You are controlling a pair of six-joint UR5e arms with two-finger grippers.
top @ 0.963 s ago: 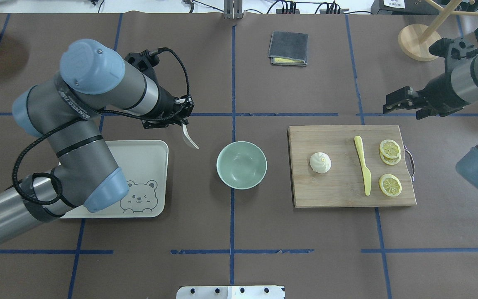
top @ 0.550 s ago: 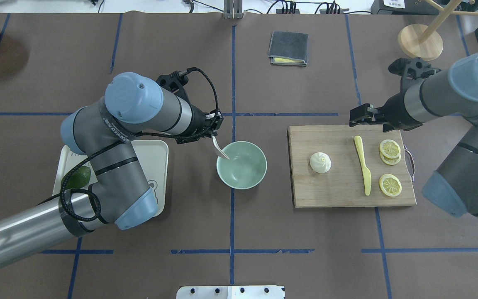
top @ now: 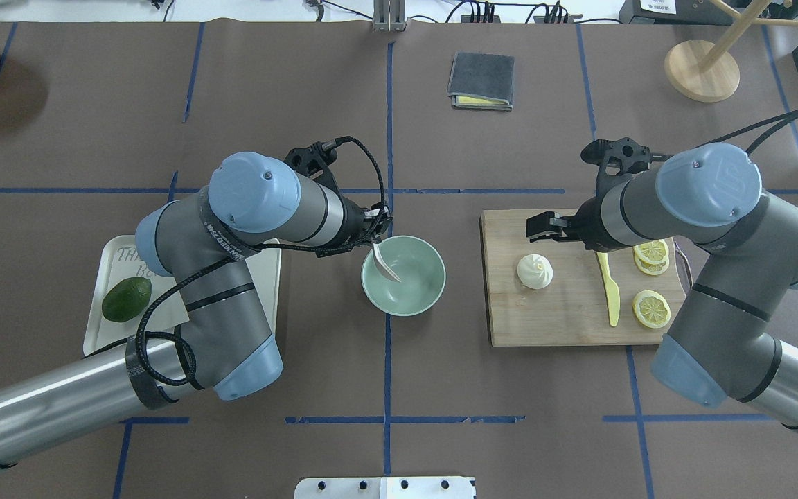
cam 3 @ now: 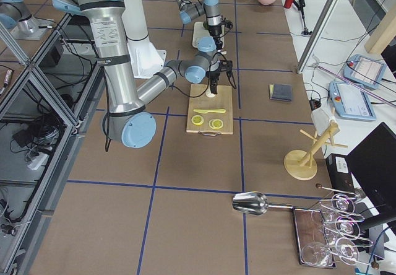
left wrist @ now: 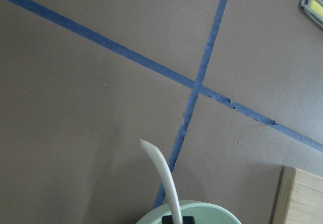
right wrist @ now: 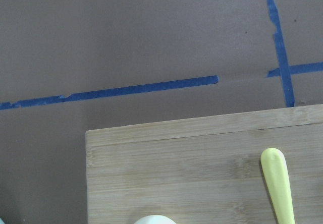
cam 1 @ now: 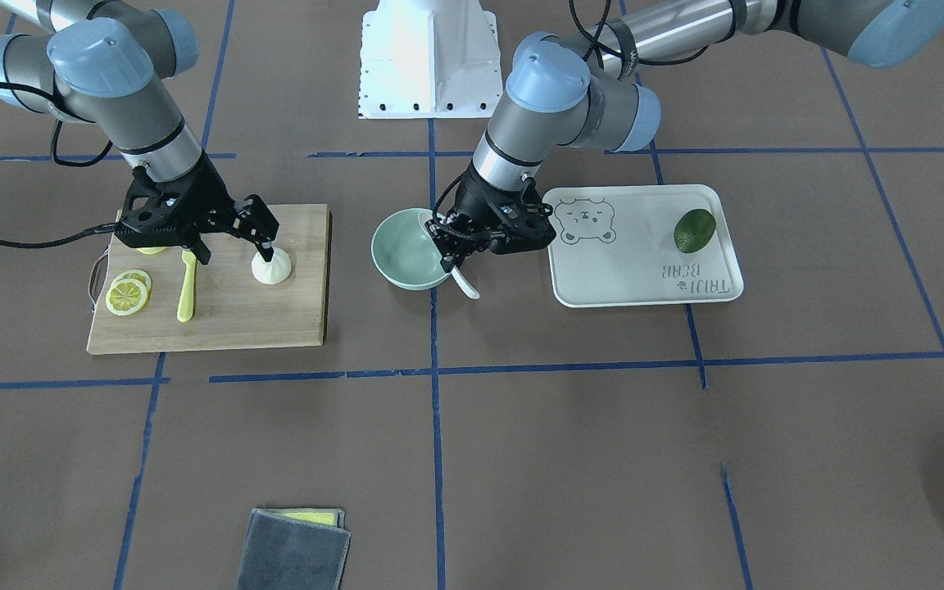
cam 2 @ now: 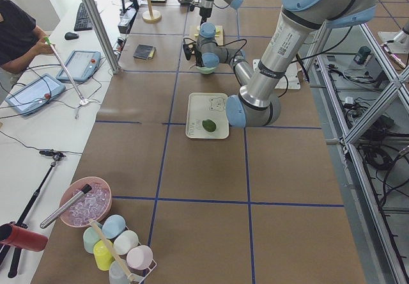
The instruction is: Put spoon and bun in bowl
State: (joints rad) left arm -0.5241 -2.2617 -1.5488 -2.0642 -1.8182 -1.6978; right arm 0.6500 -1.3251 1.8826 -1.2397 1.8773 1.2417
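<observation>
The mint-green bowl [top: 418, 285] stands at the table's middle and shows in the front view [cam 1: 394, 260]. My left gripper [top: 375, 234] is shut on the off-white spoon [top: 386, 266] and holds it tilted, scoop down, over the bowl's left part; the spoon also shows in the left wrist view [left wrist: 162, 176]. The white bun [top: 535, 271] sits on the wooden cutting board [top: 558, 319]. My right gripper [cam 1: 233, 240] is open, just above the board's far side, close beside the bun [cam 1: 271, 267] and not touching it.
A yellow plastic knife [top: 607, 285] and lemon slices [top: 651, 308] lie on the board right of the bun. A white tray [top: 113, 262] with a green avocado [top: 126, 299] is at the left. A grey cloth [top: 481, 81] and a wooden stand [top: 701, 69] are at the back.
My left arm has carried the spoon rightward from beside the tray to over the bowl. My right arm has swung left from off the board to beside the bun.
</observation>
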